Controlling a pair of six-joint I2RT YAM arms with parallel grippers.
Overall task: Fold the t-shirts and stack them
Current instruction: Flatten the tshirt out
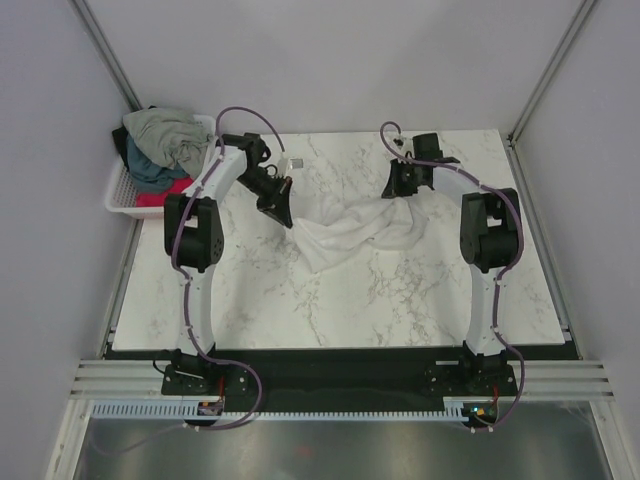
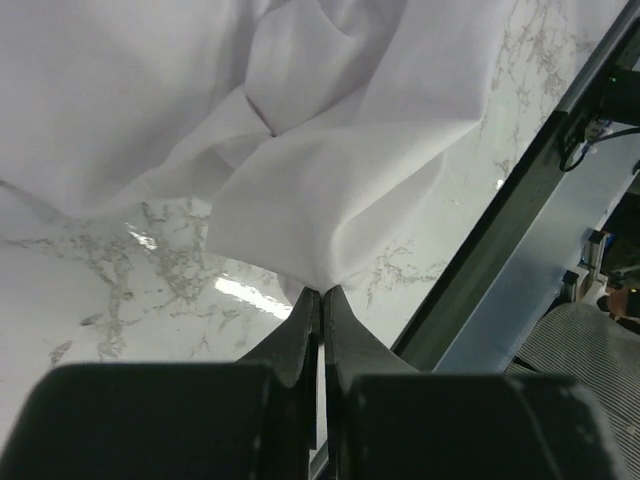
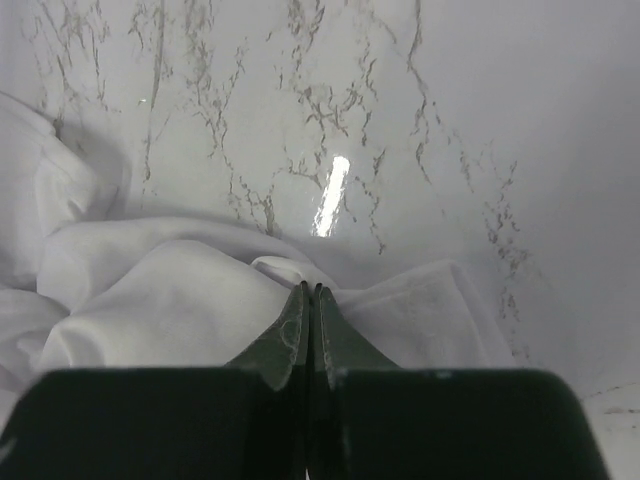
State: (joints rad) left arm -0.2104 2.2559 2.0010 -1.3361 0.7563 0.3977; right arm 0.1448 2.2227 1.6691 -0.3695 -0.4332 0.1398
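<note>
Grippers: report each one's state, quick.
Left gripper: shut on the white t-shirt.
Right gripper: shut on the same white t-shirt.

T-shirt (image 1: 350, 235) on table (image 1: 300, 300); basket (image 1: 120, 197) far left.

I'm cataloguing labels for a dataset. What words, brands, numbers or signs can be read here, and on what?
No readable text in any view.
The white t-shirt shows no print or tag.
The basket and the coloured t-shirts in it bear no lettering that can be made out.
</note>
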